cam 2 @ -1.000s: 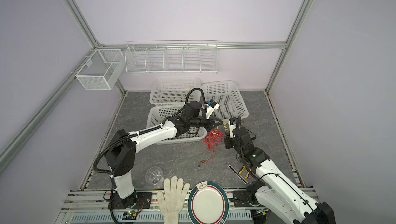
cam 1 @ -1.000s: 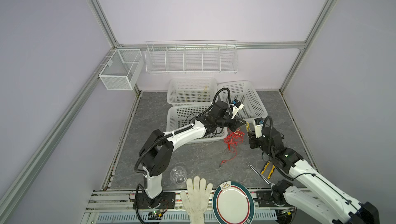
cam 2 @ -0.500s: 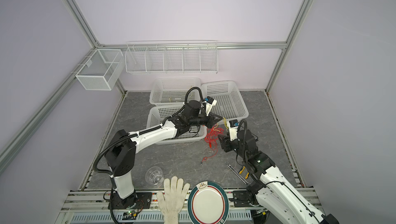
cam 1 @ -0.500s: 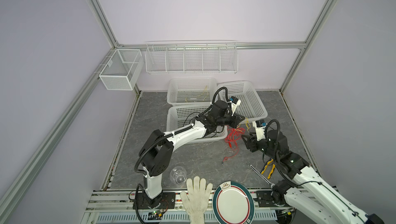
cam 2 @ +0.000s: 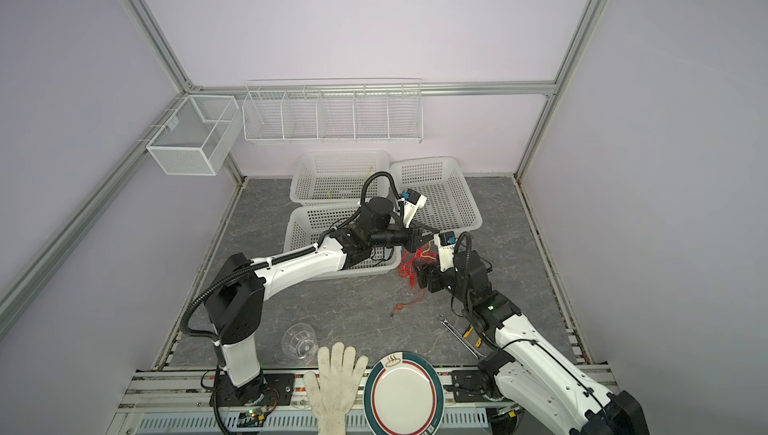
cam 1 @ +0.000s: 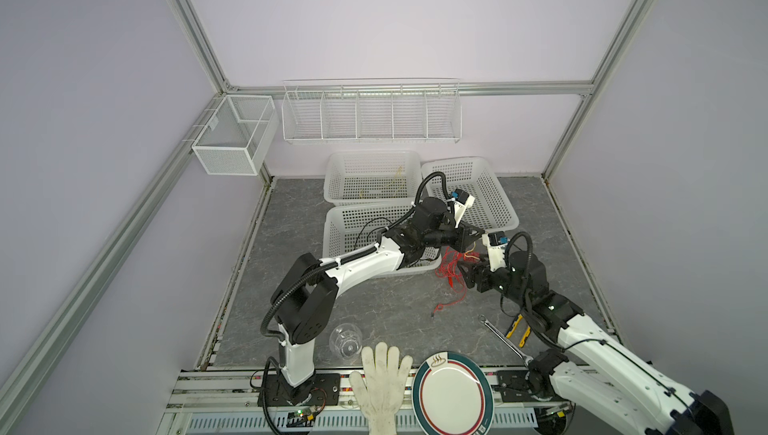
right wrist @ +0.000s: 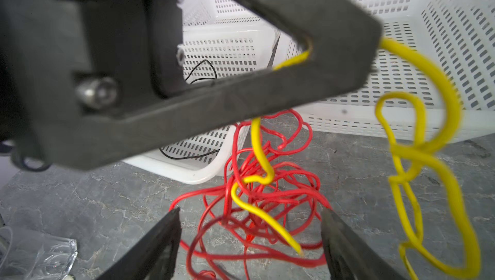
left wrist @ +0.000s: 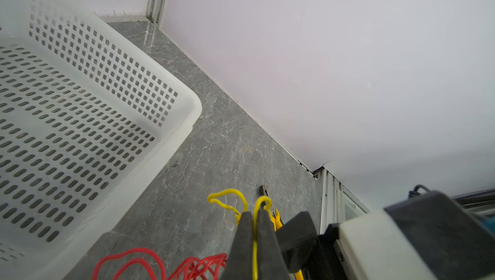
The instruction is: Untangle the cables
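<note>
So the left gripper point(left wrist: 255, 213) is clamped tight on the yellow cable point(right wrist: 417, 155). You can see the wire pinched right between its two fingers point(left wrist: 242, 238), with a couple of loops sticking out past the tips. It's held up off the table point(cam 1: 374, 308), just right of the near basket point(cam 1: 365, 207). From there the yellow one drops into the red cable point(right wrist: 267, 193), which is a messy wad bunched right below the left gripper, with one loose end trailing out across the table toward the near side. The right gripper point(right wrist: 250, 219) is spread wide with no grip on anything. Its fingers sit either side of the red wad and the yellow's free end pokes in between them, though I can't tell if they're actually touching it. The black cable point(right wrist: 205, 61) is off on its own inside the near basket. Pliers point(cam 1: 516, 326) and a wrench point(cam 1: 500, 337) lie by the right arm, apart from the wires.
</note>
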`<state>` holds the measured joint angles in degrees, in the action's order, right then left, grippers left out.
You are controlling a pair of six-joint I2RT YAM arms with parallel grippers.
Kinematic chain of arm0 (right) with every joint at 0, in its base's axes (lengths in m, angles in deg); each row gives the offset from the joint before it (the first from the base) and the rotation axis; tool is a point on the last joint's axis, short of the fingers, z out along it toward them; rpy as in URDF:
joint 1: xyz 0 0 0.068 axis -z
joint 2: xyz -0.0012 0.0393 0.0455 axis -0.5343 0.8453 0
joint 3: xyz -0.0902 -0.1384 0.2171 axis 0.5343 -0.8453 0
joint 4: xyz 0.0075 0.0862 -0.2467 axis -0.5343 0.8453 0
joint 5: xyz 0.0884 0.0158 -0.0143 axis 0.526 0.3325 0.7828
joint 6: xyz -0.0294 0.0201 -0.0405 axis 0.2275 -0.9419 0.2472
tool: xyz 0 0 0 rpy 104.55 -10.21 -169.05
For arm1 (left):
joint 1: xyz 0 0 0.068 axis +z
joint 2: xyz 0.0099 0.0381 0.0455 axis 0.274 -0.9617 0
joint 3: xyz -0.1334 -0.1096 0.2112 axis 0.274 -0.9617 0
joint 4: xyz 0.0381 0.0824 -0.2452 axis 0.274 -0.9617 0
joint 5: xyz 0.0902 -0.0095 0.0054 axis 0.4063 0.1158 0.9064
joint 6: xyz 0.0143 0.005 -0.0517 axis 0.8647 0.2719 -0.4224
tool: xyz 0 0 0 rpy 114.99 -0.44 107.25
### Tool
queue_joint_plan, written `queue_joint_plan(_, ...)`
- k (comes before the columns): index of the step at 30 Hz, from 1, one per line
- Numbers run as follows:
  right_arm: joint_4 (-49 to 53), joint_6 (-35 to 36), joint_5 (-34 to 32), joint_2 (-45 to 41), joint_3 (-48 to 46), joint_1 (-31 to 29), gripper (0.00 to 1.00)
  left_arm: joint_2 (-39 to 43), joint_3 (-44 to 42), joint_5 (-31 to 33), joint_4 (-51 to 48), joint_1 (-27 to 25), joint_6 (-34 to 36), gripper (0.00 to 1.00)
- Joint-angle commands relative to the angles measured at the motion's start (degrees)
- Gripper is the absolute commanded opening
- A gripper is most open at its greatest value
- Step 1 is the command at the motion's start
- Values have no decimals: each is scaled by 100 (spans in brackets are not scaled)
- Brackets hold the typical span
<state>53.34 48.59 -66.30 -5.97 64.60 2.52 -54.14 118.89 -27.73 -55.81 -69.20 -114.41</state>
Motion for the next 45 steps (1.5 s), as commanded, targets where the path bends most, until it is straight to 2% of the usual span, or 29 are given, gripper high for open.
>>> queue_joint_plan(1, -399, 128, -292, 141, -56, -41, 82, 120, -26, -238, 361, -45, -253, 0)
queue_joint_plan(5, -519, 183, -671, 267, -172, -31, 78, 185, -21, -317, 406, -71, -315, 0)
queue_joint_plan(8, -572, 254, -778, 354, -251, -36, 70, 258, -42, -312, 432, -75, -324, 0)
queue_joint_plan(11, -603, 274, -842, 450, -328, -37, 51, 309, -46, -308, 480, -75, -348, 0)
queue_joint_plan(13, -551, 266, -874, 497, -377, -36, 35, 356, -55, -279, 503, -75, -340, 0)
queue_joint_plan(16, -483, 151, -979, 483, -486, -36, 23, 433, -47, -175, 448, -75, -246, 0)
queue_joint_plan(22, -304, -138, -1418, 359, -716, -32, 16, 684, 49, 170, 127, -75, 149, 0)
queue_joint_plan(27, -95, -474, -2004, 486, -741, -28, 15, 1102, 60, 779, -218, -75, 612, 0)
queue_joint_plan(31, -110, -546, -2132, 661, -710, -28, 10, 1430, 17, 1133, -439, -75, 927, 0)
queue_joint_plan(33, -45, -601, -2294, 800, -653, -11, 7, 1551, -44, 1217, -455, -75, 976, 0)
queue_joint_plan(38, 121, -809, -2653, 1331, -467, -1, 6, 1838, -240, 1293, -403, -75, 990, 0)
queue_joint_plan(45, 338, -904, -2733, 2045, -30, 23, 6, 2207, -423, 1647, -650, -75, 1253, 0)
